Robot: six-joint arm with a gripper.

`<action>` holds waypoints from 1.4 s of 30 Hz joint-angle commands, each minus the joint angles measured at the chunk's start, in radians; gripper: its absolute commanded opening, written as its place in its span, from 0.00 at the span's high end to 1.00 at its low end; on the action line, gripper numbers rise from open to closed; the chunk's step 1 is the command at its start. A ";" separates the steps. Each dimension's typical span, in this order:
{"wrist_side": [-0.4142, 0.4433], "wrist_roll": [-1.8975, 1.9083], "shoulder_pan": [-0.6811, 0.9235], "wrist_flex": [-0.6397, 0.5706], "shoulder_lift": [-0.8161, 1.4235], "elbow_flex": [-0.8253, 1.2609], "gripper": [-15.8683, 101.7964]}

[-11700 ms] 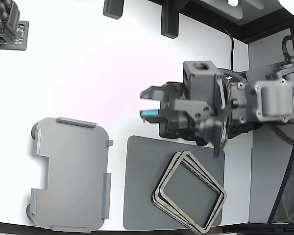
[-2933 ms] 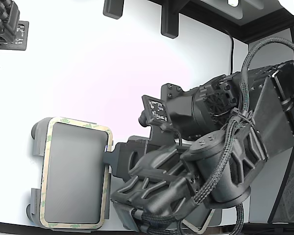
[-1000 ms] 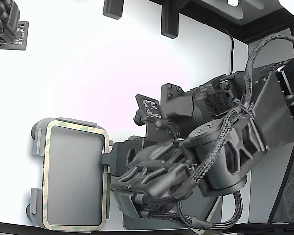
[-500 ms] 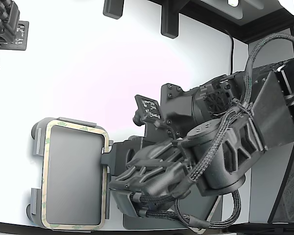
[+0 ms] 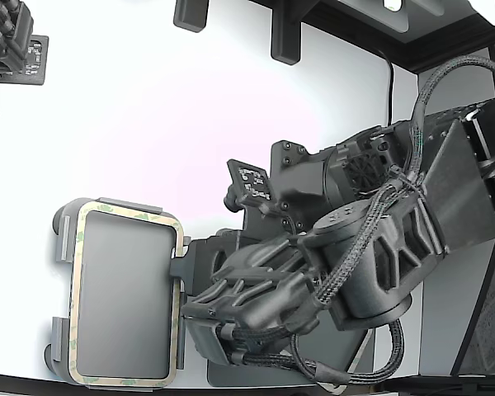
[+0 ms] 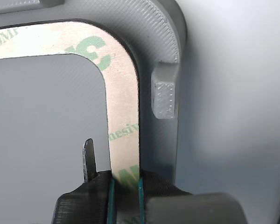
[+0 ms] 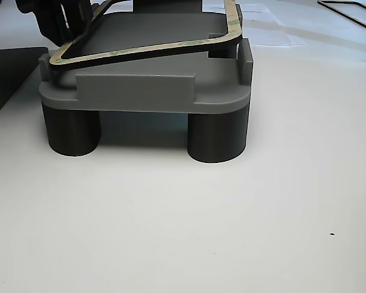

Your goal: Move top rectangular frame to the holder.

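The top rectangular frame (image 5: 77, 289), beige with green print, lies over the light grey holder (image 5: 59, 247) at the exterior view's lower left. My gripper (image 5: 180, 268) reaches in from the exterior view's right and is shut on the frame's long side. In the wrist view the teal-edged fingertips (image 6: 113, 191) clamp the frame strip (image 6: 123, 107) just inside a raised tab (image 6: 164, 91) of the holder (image 6: 165, 42). In the other view the frame (image 7: 171, 47) sits slanted above the holder (image 7: 140, 91), with the gripper (image 7: 64, 21) at its near left corner.
A dark grey mat (image 5: 219, 375) lies under my arm, which hides most of it. A corner of another frame (image 5: 351, 381) peeks out there. A second arm's head (image 5: 8, 45) sits at the exterior view's upper left. Black posts (image 5: 285, 37) stand at the back.
The frame has come off the stack on the mat and over the holder, where it is still held slanted. Over the last second only my arm links shifted slightly.
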 commanded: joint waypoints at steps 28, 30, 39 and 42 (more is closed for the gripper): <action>0.012 -0.015 -0.023 -0.029 0.014 0.002 0.57; 0.014 -0.009 -0.023 -0.034 0.014 0.002 0.35; 0.067 -0.023 -0.015 -0.015 0.026 -0.057 0.02; 0.163 -0.041 0.002 -0.063 0.054 -0.066 0.02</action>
